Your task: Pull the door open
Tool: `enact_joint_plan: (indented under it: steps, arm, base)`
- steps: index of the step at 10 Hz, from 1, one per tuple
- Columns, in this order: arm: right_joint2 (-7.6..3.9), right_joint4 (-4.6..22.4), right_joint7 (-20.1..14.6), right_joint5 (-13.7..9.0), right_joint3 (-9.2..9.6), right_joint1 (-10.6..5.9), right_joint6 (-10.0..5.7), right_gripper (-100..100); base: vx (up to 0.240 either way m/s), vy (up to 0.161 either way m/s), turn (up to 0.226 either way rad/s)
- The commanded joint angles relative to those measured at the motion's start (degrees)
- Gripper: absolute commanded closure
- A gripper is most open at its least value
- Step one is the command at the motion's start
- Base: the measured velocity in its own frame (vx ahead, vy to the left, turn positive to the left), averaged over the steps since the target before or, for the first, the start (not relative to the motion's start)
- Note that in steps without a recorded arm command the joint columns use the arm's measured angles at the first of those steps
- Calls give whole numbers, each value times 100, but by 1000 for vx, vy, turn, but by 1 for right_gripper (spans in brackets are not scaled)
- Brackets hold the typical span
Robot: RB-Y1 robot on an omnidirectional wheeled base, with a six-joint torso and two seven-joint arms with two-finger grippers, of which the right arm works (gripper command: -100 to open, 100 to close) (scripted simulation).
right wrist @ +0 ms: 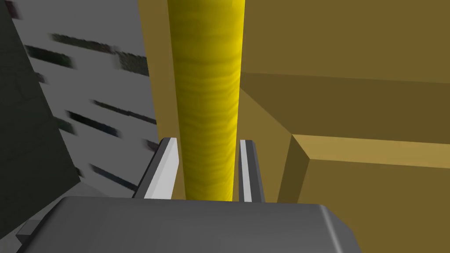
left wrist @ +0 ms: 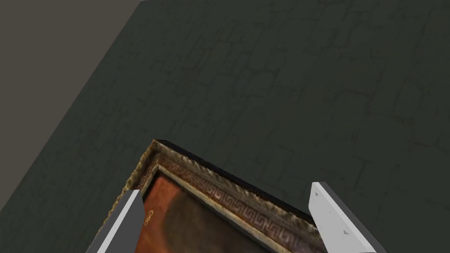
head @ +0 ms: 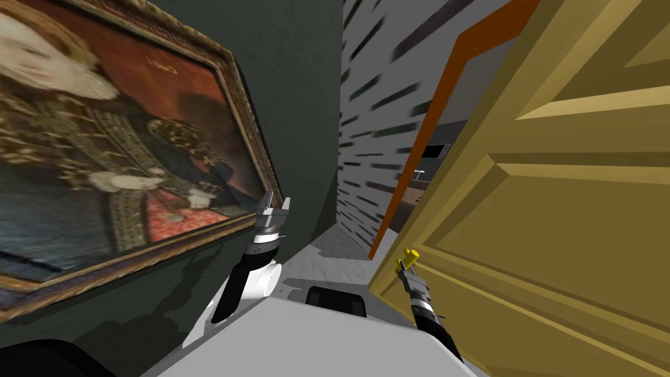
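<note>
A tan panelled door (head: 556,216) stands swung partly open on my right, its free edge turned toward me. A bright yellow handle (head: 410,257) juts from that edge. My right gripper (head: 404,269) is shut on the handle; in the right wrist view its two fingers (right wrist: 165,169) press the sides of the yellow bar (right wrist: 206,101). My left gripper (head: 273,208) is raised beside a dark green wall, close to the corner of a framed painting, and it is open with nothing between its fingers (left wrist: 334,219).
An orange-brown door frame (head: 419,157) borders the gap beside the door, and a grey wall with dark streaks (head: 376,111) lies behind it. A large gilt-framed portrait (head: 111,137) hangs on the dark green wall at my left. Pale floor (head: 327,252) runs ahead between wall and door.
</note>
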Motion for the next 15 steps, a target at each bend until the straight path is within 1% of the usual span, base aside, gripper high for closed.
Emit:
enact_joint_plan:
  steps: [1,2,5,6,7,11,12,13,14,15]
  arm:
    - [-46,13,-93,73,133,52,-78,100]
    - [-106,-24,-163,131,234,105,-135,100]
    - [-225,-96,-303,247,436,210,-249,100]
    - [-219,-96,-277,220,386,161,-210,100]
    - [-292,-66,-387,278,504,221,-308,100]
    - [-480,-20,-617,389,720,333,-556,100]
    - [-545,-4,-697,428,795,372,-641,100]
    - [-579,5,-739,448,834,393,-686,100]
    - [-546,38,-714,436,805,331,-658,100]
    - [-606,93,-811,480,896,367,-764,100]
  base:
    - [-239,-31,87]
    - [-225,-62,91]
    - [-243,-17,76]
    - [-117,-9,24]
    - [-169,-27,152]
    - [-221,-27,111]
    - [-237,-49,131]
    - [-224,-45,122]
    - [-98,-12,30]
    - [-169,-28,155]
